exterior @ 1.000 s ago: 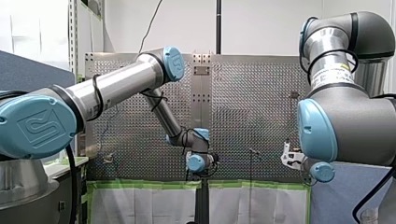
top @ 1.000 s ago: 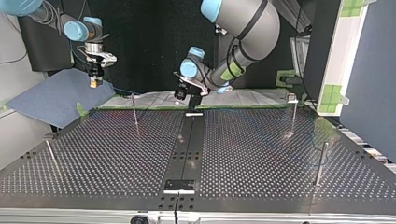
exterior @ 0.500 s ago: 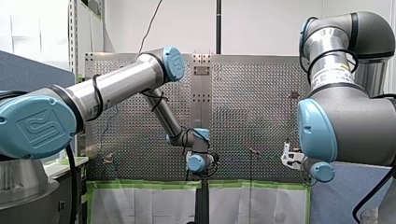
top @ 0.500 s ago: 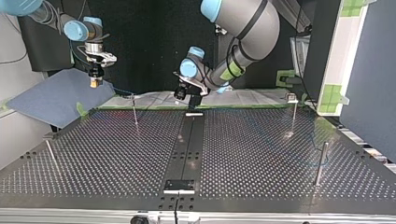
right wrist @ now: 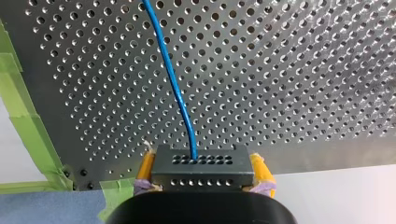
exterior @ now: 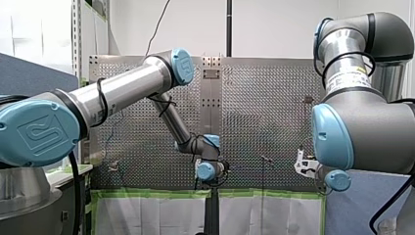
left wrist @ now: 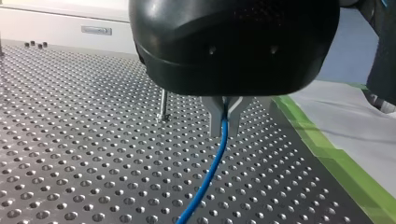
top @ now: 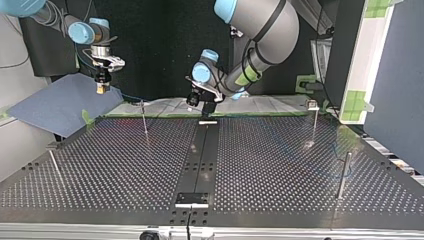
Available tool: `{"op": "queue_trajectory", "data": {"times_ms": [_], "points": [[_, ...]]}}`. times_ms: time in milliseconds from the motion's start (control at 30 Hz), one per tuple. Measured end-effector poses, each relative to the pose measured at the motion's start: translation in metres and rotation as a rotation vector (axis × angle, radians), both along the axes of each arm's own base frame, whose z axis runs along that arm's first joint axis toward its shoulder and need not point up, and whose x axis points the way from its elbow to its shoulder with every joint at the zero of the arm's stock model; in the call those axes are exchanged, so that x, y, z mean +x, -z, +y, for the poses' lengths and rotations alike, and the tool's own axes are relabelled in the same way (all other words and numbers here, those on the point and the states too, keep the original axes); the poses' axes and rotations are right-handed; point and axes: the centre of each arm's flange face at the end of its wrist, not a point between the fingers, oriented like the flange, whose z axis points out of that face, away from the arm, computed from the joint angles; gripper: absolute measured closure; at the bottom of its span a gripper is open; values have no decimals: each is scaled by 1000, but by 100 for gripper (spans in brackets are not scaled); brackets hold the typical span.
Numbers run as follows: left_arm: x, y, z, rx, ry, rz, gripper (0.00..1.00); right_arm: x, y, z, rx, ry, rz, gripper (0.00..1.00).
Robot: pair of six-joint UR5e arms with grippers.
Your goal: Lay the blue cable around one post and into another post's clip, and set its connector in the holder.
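In the left wrist view my left gripper (left wrist: 225,122) is shut on the blue cable (left wrist: 210,170), which runs from between the metal fingers down toward the perforated table (left wrist: 70,140). In the right wrist view my right gripper (right wrist: 202,179) is shut on the dark connector (right wrist: 201,165), with yellow pads on both its sides, and the cable (right wrist: 170,79) leaves the connector over the plate. In the top view my right gripper (top: 102,86) hangs above the far left corner. My left gripper (top: 202,107) is low at the far middle edge.
Thin posts stand on the table in the top view: one at far left (top: 144,118), one at far right (top: 315,120), one at right (top: 343,175), one at left (top: 54,164). A small holder (top: 192,199) sits near the front middle. Green tape (left wrist: 327,149) edges the plate.
My left wrist has shifted very slightly over the far middle edge. My right arm and the connector stay where they were.
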Motion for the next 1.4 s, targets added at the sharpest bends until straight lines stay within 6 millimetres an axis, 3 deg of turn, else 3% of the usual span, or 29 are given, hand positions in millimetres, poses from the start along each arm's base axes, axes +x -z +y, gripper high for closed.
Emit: {"op": "queue_trajectory", "data": {"times_ms": [100, 567, 767, 900, 1400], "points": [[0, 0, 1, 17, -19, -6, 86, -1, 0, 0, 0, 3, 0, 100], [-1, 0, 1, 15, -22, -5, 93, -6, 0, -2, 0, 11, -1, 100], [-2, 0, -2, 5, -6, -1, 93, -12, 0, -4, 0, 30, -3, 100], [-3, 0, -2, 4, -4, -1, 99, -17, 0, -5, 1, 40, -2, 100], [-6, 0, -6, 11, 5, -5, 99, -36, 0, -9, 1, 77, -2, 100]]}}
